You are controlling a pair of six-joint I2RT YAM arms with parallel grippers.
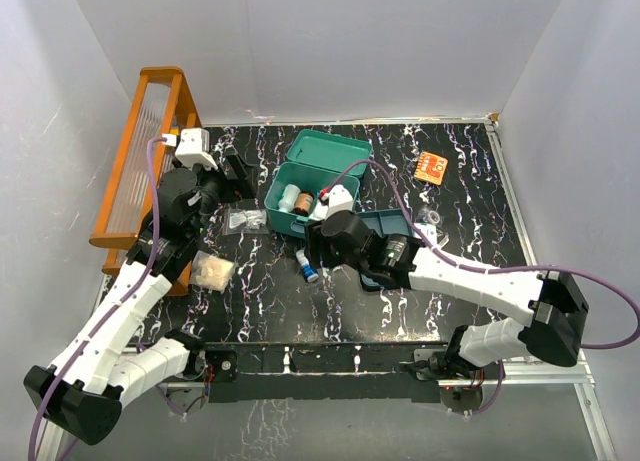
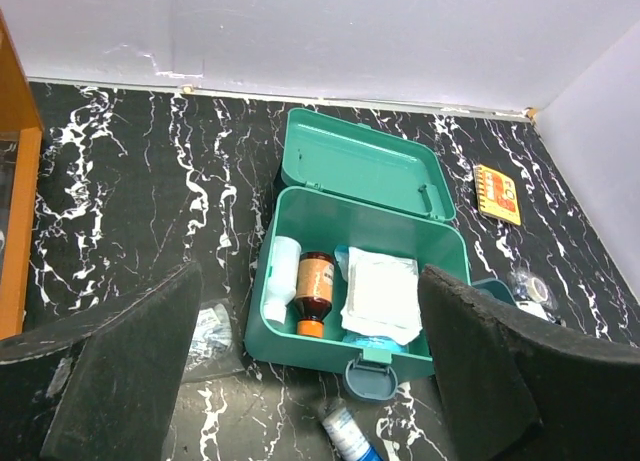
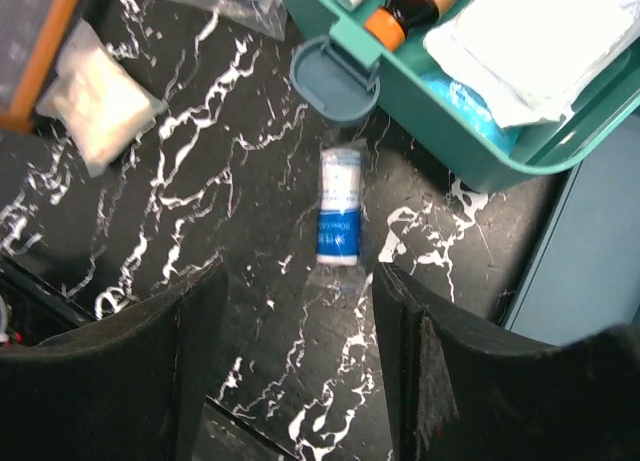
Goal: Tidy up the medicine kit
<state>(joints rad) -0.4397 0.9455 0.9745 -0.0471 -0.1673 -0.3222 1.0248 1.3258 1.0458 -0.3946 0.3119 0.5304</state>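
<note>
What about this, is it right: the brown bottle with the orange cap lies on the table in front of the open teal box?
No. The brown bottle with the orange cap lies inside the open teal box, as the left wrist view shows. On the table in front lies a blue-and-white tube.

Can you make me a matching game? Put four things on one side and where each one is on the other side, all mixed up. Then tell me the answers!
Things
1. brown bottle
2. blue-and-white tube
3. orange packet
4. clear bag of white stuff

Places
A. beside the orange rack
B. on the table, just in front of the medicine kit
C. inside the medicine kit
D. on the table, off to the right of the kit's open lid

Pairs: 1-C, 2-B, 3-D, 4-A
</note>
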